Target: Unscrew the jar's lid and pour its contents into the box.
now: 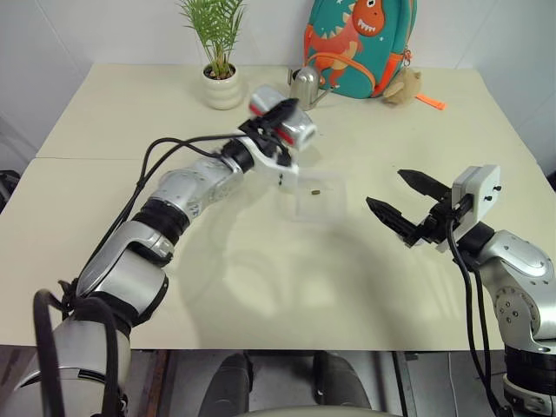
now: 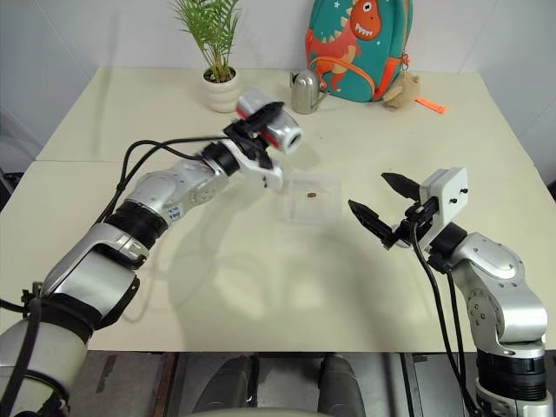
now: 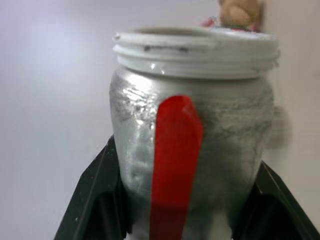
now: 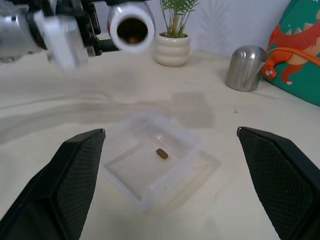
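The table [image 1: 261, 287] carries a clear box [image 4: 150, 172] near its middle, with one brown pellet [image 4: 161, 153] lying on its floor. The box looks light and thin-walled (likely to skid if nudged). The left gripper [image 1: 276, 129] is clamped on the jar [image 3: 192, 145], held tipped above the table just beside the box, its threaded mouth bare. The jar looks rigid, light and smooth; the mid-body grip suits it. Some brown pellets remain inside. The right gripper [image 1: 401, 204] hangs spread and empty, near the box.
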Available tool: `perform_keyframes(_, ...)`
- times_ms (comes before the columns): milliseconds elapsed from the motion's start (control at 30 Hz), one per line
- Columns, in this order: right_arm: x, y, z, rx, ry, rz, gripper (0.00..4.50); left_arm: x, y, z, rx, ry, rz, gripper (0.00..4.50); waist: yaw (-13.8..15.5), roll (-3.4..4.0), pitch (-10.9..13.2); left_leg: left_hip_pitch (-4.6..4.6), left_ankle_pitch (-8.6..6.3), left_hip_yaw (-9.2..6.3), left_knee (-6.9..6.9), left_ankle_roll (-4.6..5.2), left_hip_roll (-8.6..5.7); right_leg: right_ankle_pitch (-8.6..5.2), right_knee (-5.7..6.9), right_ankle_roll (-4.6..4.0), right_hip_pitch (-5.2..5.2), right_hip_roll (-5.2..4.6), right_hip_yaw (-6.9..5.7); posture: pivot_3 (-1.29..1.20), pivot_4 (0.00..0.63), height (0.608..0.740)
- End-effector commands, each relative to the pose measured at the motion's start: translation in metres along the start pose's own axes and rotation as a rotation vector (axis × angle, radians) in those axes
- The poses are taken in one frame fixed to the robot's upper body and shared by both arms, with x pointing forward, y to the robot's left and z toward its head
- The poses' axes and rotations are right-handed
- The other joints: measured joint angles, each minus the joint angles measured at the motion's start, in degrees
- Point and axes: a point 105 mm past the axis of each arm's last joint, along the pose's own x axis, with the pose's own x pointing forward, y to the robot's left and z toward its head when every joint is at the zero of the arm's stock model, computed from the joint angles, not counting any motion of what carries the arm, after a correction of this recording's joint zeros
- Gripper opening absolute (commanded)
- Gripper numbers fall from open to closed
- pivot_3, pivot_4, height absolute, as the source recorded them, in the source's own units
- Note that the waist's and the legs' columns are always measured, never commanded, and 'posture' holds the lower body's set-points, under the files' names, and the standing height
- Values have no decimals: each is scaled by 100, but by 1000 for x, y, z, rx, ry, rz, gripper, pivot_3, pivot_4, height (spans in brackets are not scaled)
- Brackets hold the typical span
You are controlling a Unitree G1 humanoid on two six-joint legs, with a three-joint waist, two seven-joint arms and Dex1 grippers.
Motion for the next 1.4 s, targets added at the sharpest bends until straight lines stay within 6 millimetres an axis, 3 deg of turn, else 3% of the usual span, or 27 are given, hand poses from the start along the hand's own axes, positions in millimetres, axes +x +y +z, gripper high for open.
perform_keyframes(33, -3, 0, 2, -37, 10, 23, 4457, -7, 21, -25, -507, 114, 15, 1938, -6, 0, 0, 0, 0, 0, 2, 1, 0, 0, 1, -1, 0, 0, 0, 0, 150, 740)
perform_keyframes(167, -2, -2, 0, -48, 33, 50, 4457, -29, 2, -60, -1073, 307, -29, 1938, -21, 0, 0, 1, -1, -1, 9, 4, 1, 1, 11, 0, 1, 1, 0, 0, 150, 740)
perform_keyframes(267, -1, -3, -2, -59, 49, 71, 4457, -53, -4, -85, -1299, 420, 54, 1938, -71, 0, 0, 6, -1, -1, 10, 6, 1, 1, 21, 0, 2, 1, 3, 0, 150, 740)
perform_keyframes(367, 0, -4, -2, -68, 55, 91, 4457, -77, 1, -97, -1422, 406, 188, 1938, -146, -1, 0, 10, -1, -2, 11, 6, 1, 1, 28, 0, 2, 1, 7, 0, 150, 740)
perform_keyframes(567, 6, 3, -4, -98, 79, 182, 4457, -120, -16, -110, -1359, 441, 264, 1938, -143, -1, 0, 40, 1, 4, 8, 3, 2, 1, 37, -2, 18, 1, 16, 0, 150, 740)
perform_keyframes(667, 8, 9, -4, -102, 80, 221, 4457, -131, -19, -112, -1301, 442, 291, 1938, -136, -2, 0, 44, -2, 4, 8, 7, 2, 4, 38, -7, 21, 1, 16, 0, 150, 740)
perform_keyframes(933, 14, 11, -2, -100, 68, 236, 4457, -155, -33, -114, -1339, 421, 350, 1938, -120, -5, -2, 45, -2, 2, 9, 8, 2, 8, 39, -12, 22, 1, 16, 0, 150, 740)
perform_keyframes(967, 14, 11, -2, -99, 67, 237, 4500, -156, -34, -114, -1344, 419, 348, 2654, -124, -5, -2, 45, -2, 3, 9, 8, 2, 8, 40, -12, 22, 1, 16, 0, 150, 740)
perform_keyframes(1167, 15, 11, -1, -95, 63, 238, 4500, -166, -41, -117, -1341, 450, 339, 4388, -136, -5, -2, 45, -5, 3, 6, 12, 2, 8, 37, -12, 22, 1, 16, 0, 150, 740)
perform_keyframes(1400, 15, 16, -1, -85, 63, 246, 4500, -182, -42, -119, -1305, 489, 317, 4482, -148, -5, -2, 47, -7, 4, 5, 15, 3, 8, 37, -12, 22, 1, 16, 0, 150, 740)
